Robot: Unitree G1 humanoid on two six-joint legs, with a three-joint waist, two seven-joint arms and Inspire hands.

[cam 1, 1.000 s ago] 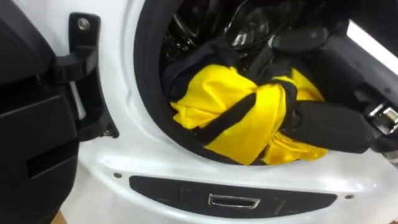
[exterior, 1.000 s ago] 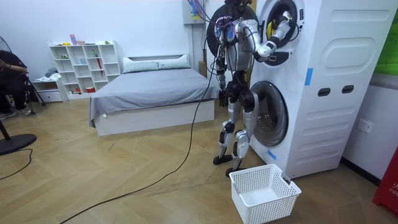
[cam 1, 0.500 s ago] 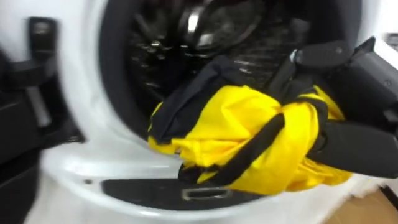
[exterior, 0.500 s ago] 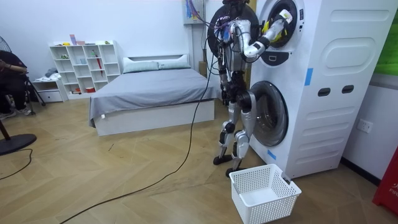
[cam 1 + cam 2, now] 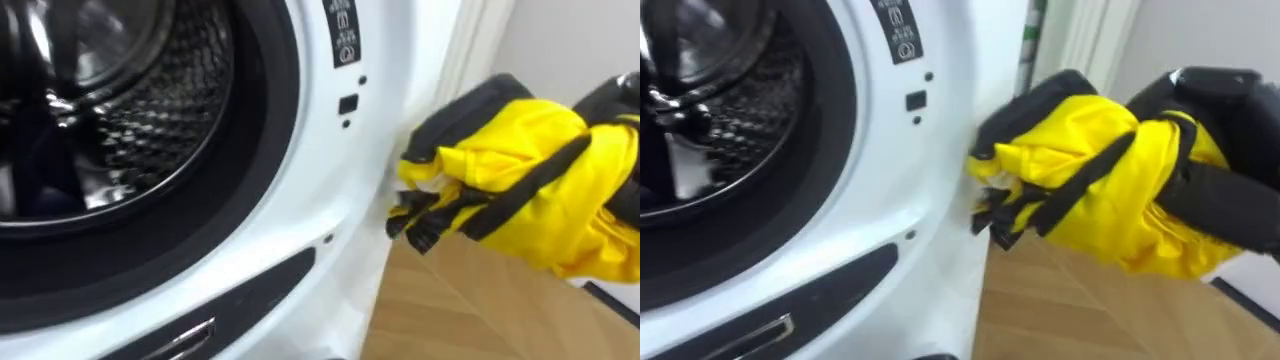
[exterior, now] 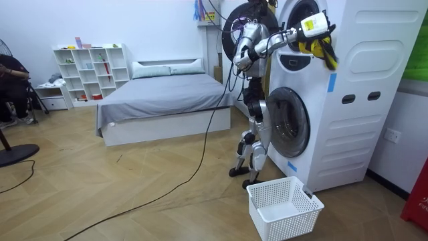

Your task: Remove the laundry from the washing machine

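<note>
Carry step: right robot hand (image 5: 1225, 205) curled tight round yellow garment (image 5: 1080, 170), clear of drum (image 5: 120, 120), beside washer (image 5: 940, 150) front. Next, probably: lower over basket (image 6: 284, 207) on floor, then let go.

No legible txt, dark label (image 5: 343, 30) on washer (image 5: 320, 210) front, symbols unreadable

garment (image 5: 530, 160): shiny yellow cloth | drum (image 5: 150, 120): perforated metal | washer front (image 5: 345, 205): glossy white
</note>
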